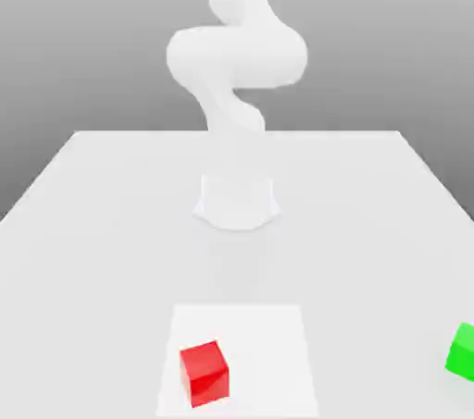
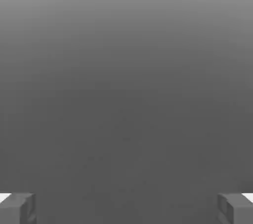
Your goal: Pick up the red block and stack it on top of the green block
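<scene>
The red block is a small bright red cube resting on a lighter white square patch near the exterior view's bottom edge. The green block sits on the table at the exterior view's right edge, partly cut off by the frame. My white arm rises from its base at the middle of the table, well behind both blocks. In the hand view my gripper is open, its two grey fingertips far apart with nothing between them, facing a plain grey background.
The white table stretches wide around the base, with bare surface between the base and the blocks. Its front edge is out of view.
</scene>
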`<action>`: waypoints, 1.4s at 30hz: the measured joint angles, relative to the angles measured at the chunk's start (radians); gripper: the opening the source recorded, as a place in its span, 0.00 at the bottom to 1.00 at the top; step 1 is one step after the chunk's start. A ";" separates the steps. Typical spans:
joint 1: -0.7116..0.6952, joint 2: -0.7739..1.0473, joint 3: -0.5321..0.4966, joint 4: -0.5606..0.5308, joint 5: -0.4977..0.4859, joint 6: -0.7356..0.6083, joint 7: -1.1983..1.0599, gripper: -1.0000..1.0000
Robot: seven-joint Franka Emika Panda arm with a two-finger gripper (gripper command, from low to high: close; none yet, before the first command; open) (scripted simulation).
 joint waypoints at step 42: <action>0.076 0.893 -0.110 -0.204 0.051 0.368 -0.482 0.00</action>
